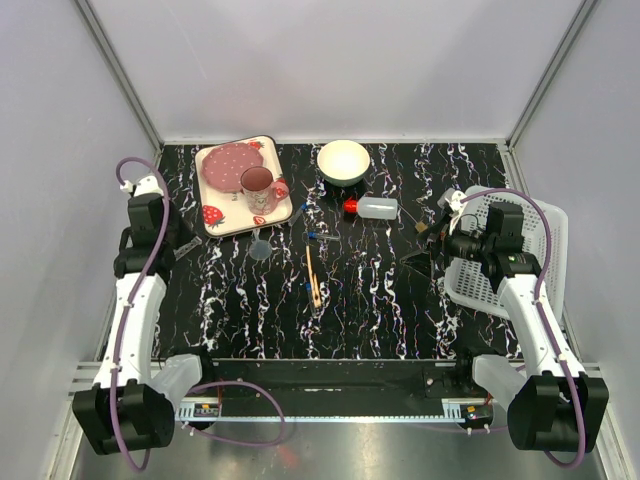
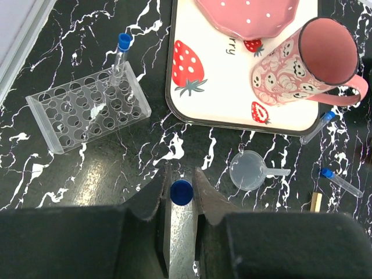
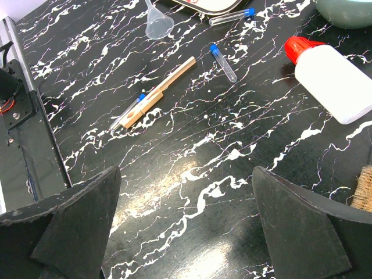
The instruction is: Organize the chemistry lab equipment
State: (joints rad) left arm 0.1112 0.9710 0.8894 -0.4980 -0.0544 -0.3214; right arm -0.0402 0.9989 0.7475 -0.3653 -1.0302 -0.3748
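Left wrist view: the left claw (image 2: 181, 177) is pinched on a held tube (image 2: 181, 192), seen end-on with its blue cap up, over bare table short of the rack (image 2: 87, 110).
Rack: left of the tray (image 2: 186, 87) and apart from it. One standing tube (image 2: 121, 55) sits in a far hole; the other holes look empty.
Risk, left: the held tube could catch the rack's top and shove or tip that light rack if it comes down tilted or off-centre. It could also knock the standing tube.
Centre: the funnel (image 2: 249, 170) lies just below the tray. Three loose tubes (image 3: 224, 63) are scattered near it, one of them alongside the stick (image 3: 163, 90).
Bottle (image 3: 334, 81): on its side, right of the stick, with the brush (image 3: 365, 189) near it.
Right claw (image 3: 186, 171): spread wide, holding nothing, over table between bottle and basket.
Risk, right: round tubes and the bottle may roll off if nudged by a finger.
Views: only the left wrist view shows the rack and grip plainly, because the arm covers them from above. Only the top view shows the basket (image 1: 475, 285) under the right arm.
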